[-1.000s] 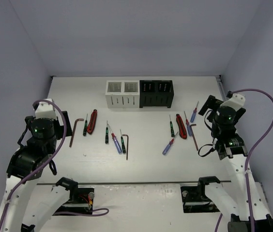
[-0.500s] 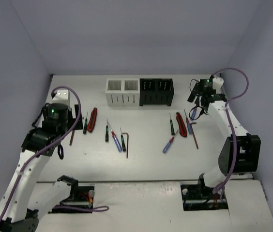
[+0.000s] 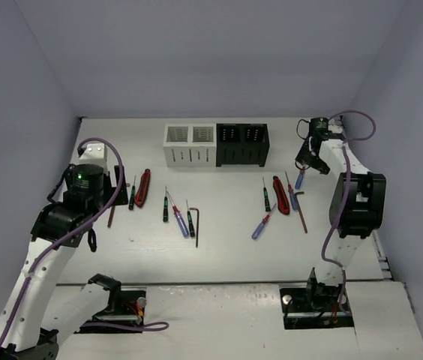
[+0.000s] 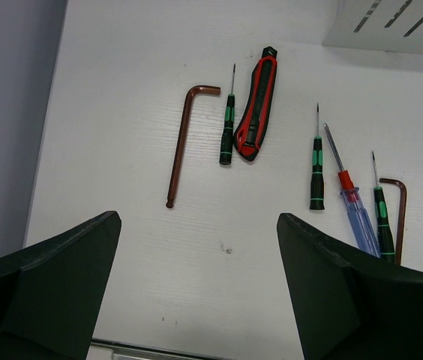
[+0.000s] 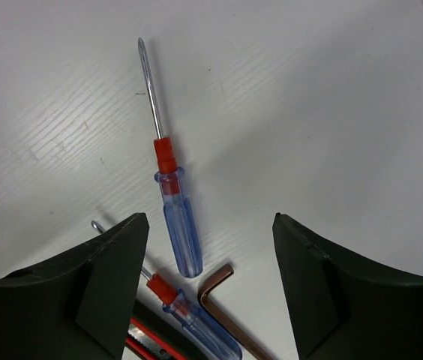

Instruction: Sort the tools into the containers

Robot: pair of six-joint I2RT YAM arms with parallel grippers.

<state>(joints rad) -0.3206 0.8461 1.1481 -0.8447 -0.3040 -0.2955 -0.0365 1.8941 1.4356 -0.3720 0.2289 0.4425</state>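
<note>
Top external view: white container (image 3: 190, 145) and black container (image 3: 242, 144) stand touching, side by side, at upper centre of the table (image 3: 219, 255); tools lie flat in two groups below them, left and right of centre.

Right gripper (image 5: 208, 221) sits at upper right, past the black container; right wrist view shows jaws apart, nothing held; a blue screwdriver (image 5: 178, 225) lies between the fingers, touching neither, shaft pointing to upper left of frame. Crowding it at bottom of that frame: second blue screwdriver (image 5: 196, 319) and the bend of a hex key (image 5: 219, 289), both just beside the handle's butt; the second driver's tip runs behind the left-of-frame finger (image 5: 106, 277).

Left gripper (image 4: 196, 225) hangs over the left group, jaws wide, nothing held; left wrist view, L to R: long hex key (image 4: 181, 142), green screwdriver (image 4: 228, 131), red-black tool (image 4: 256, 109) just beside it, then more thin drivers at lower right; white container's corner at upper right. Purple cable (image 3: 114, 161) loops over the left arm.

Vs. 1 s ago: both arms were folded back low at the sides; now the right arm stretches to upper right and the left has barely moved. Vs. 0.5 s ago: right gripper has shifted only slightly, left arm approx. same. Tools and containers lie unmoved.
</note>
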